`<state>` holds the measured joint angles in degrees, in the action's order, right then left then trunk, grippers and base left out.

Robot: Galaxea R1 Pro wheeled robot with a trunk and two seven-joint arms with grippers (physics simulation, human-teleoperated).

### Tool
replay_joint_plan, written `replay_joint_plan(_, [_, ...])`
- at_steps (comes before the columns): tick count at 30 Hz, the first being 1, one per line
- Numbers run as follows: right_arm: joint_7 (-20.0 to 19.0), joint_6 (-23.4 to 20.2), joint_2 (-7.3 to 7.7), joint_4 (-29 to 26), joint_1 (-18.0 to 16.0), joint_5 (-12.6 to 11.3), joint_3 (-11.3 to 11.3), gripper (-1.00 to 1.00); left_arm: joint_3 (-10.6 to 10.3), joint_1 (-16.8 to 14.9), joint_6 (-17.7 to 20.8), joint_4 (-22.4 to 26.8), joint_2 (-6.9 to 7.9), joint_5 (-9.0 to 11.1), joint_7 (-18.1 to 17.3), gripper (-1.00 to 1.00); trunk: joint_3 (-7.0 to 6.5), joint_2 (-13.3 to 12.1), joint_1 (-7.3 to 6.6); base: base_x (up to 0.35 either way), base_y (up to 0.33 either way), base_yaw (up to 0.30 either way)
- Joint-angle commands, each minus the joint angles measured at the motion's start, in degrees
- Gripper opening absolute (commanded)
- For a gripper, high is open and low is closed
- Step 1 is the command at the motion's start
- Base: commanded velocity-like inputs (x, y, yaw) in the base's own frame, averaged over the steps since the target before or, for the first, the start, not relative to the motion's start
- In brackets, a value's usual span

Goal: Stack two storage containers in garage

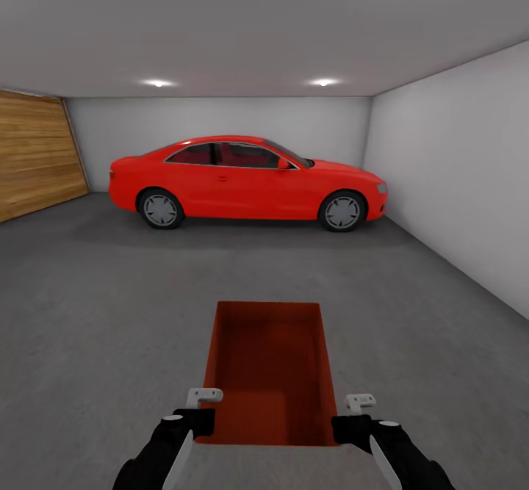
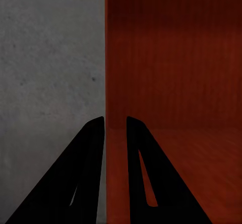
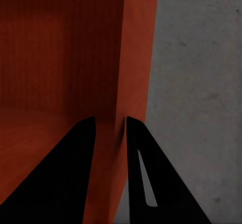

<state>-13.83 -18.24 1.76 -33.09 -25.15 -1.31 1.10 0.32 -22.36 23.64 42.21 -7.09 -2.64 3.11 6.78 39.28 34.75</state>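
Closest to me, the two black arms reach forward and low, each ending in a pincer on one near corner of a red-orange storage container point(image 1: 268, 372). The left pincer point(image 1: 197, 420) sits at about 7 o'clock and the right pincer point(image 1: 351, 425) at about 5 o'clock. In the left wrist view the left pincer's fingers point(image 2: 91, 173) stand narrow with the container's thin wall point(image 2: 106, 58) between them, one finger outside over the concrete and one inside. The right wrist view shows the same on the other side: the right pincer's fingers point(image 3: 75, 178) pinch the wall point(image 3: 136, 58) between them.

The container is open at the top and nothing lies in it; its ribbed bottom shows plainly. Its long axis runs from 6 toward 12 o'clock, away from the robot. Whether it rests on the floor point(image 1: 103, 314) or hangs above it I cannot tell.

Beyond it the dark grey concrete stretches bare up to a red car point(image 1: 246, 181) at 12 o'clock, parked broadside, nose toward 3 o'clock. A wooden door point(image 1: 37, 152) stands at 10 o'clock and a pale wall point(image 1: 455, 181) at 2 o'clock.
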Motion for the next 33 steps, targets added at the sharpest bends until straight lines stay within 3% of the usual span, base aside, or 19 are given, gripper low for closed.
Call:
replay_joint_plan(1, [-0.05,0.75,-0.18,-0.22,0.01,0.0,2.24,-1.0,0.73,-0.05,0.44,0.07,-0.73,0.27,0.42,-1.0,0.1,0.08,0.04,0.195,0.0,0.0])
replay_joint_plan(24, [-0.05,0.75,-0.18,-0.22,0.01,0.0,2.24,-1.0,0.73,-0.05,0.44,0.07,-0.73,0.27,0.42,-1.0,0.1,0.08,0.04,0.017,0.0,0.0])
replay_joint_plan(33, [-0.04,0.75,-0.18,-0.23,0.01,0.0,2.24,-1.0,0.73,-0.05,0.41,0.07,-0.73,0.27,0.41,-1.0,0.1,0.08,0.04,0.14,0.0,0.0])
